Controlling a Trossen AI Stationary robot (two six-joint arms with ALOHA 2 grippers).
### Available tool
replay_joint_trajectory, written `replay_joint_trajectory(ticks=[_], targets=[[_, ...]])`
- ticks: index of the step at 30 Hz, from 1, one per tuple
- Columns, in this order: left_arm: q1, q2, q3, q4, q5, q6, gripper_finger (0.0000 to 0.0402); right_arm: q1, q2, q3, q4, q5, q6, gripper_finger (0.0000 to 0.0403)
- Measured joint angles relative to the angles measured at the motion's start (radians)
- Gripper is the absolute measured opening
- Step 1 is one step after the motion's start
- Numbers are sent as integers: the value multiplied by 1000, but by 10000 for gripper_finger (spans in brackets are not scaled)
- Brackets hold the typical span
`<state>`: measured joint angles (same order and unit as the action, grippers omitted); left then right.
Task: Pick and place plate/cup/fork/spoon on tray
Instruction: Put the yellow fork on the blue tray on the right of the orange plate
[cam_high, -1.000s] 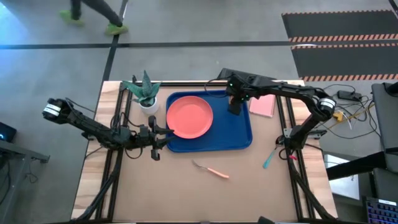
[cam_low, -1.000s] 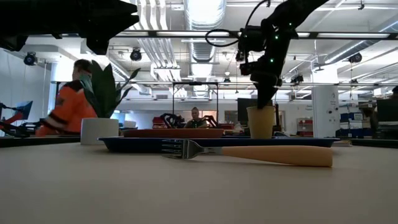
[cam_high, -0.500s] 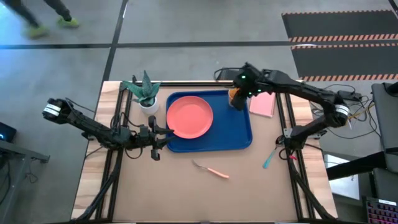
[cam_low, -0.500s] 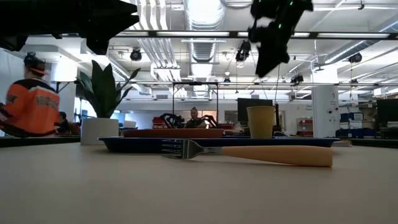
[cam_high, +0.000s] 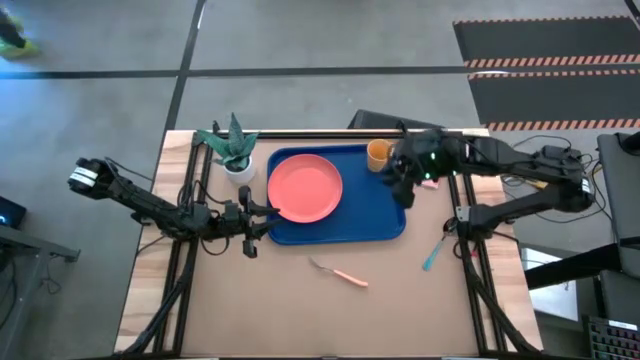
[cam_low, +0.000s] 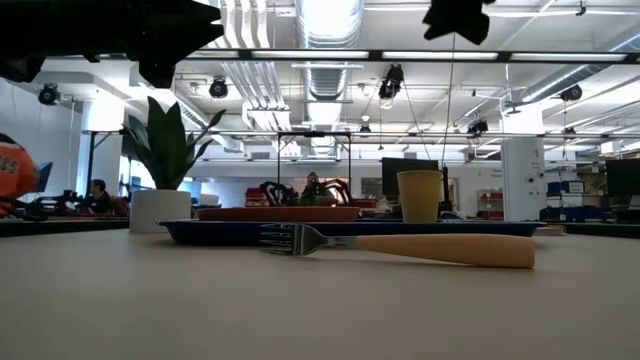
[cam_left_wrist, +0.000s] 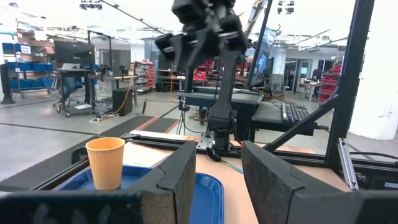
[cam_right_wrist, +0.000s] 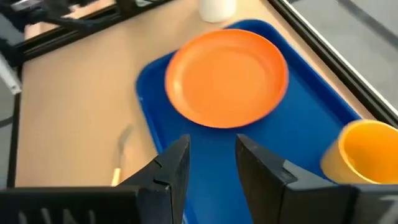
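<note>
The blue tray lies at the table's far middle. The coral plate lies flat on the tray's left half. The orange-yellow cup stands upright in the tray's far right corner. The fork lies on the table near the tray's near edge. The teal spoon lies on the table at the right. My right gripper hovers open and empty high above the tray's right part, beside the cup. My left gripper is open and empty at the tray's near left corner.
A white pot with a green plant stands just left of the tray's far corner. The right arm covers most of a pink pad to the right of the tray. Bare table lies in front of the fork. People show in the room behind.
My right gripper has left the cup, risen well above the tray and drawn back toward the table's right and near side. The cup stays upright in the tray's far right corner.
</note>
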<state>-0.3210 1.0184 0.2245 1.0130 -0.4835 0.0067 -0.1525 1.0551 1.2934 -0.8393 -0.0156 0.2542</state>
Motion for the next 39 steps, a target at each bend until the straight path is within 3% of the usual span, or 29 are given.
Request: replay_joint_trajectory(ticks=[9,16,39], targets=[[0,0,0,0,0,-1,114,301,77,-4,44,171,26,105],[0,0,0,0,0,-2,114,460,141,-47,148,273,27,100],[0,0,0,0,0,-4,114,671,184,-645,917,279,178,90]])
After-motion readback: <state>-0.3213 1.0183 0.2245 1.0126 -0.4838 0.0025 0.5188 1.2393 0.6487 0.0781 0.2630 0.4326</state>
